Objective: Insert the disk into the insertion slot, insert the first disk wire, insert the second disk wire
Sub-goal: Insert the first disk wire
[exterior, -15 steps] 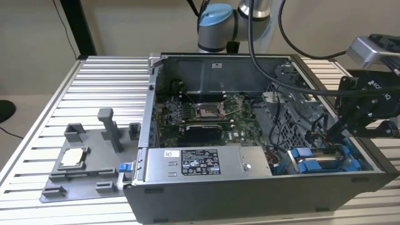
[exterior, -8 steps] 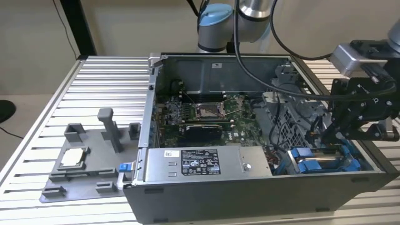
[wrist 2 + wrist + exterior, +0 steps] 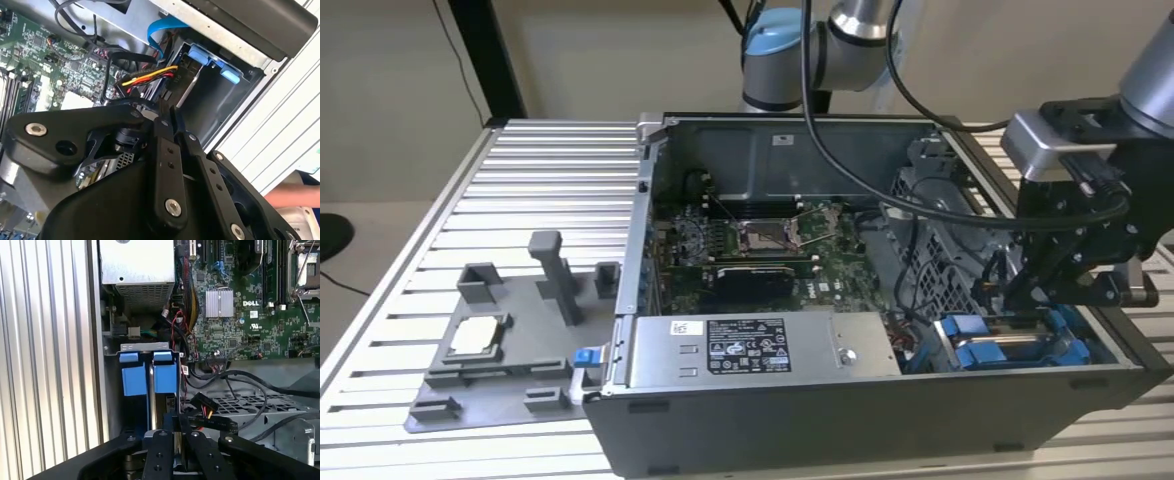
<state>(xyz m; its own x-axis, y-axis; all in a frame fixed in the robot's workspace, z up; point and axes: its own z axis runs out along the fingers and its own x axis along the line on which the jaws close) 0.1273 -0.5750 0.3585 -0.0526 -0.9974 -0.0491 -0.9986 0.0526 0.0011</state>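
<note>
While the gripper (image 3: 176, 426) hangs with its fingers pinched nearly together just above it, one disk (image 3: 159, 405) stands edge-up inside the insertion slot (image 3: 1014, 345), flanked by two blue carrier tabs (image 3: 150, 377).

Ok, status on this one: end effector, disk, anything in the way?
End effector low over the insertion slot. Disk seated upright in blue rails. Loose wires crowd beside it.
</note>
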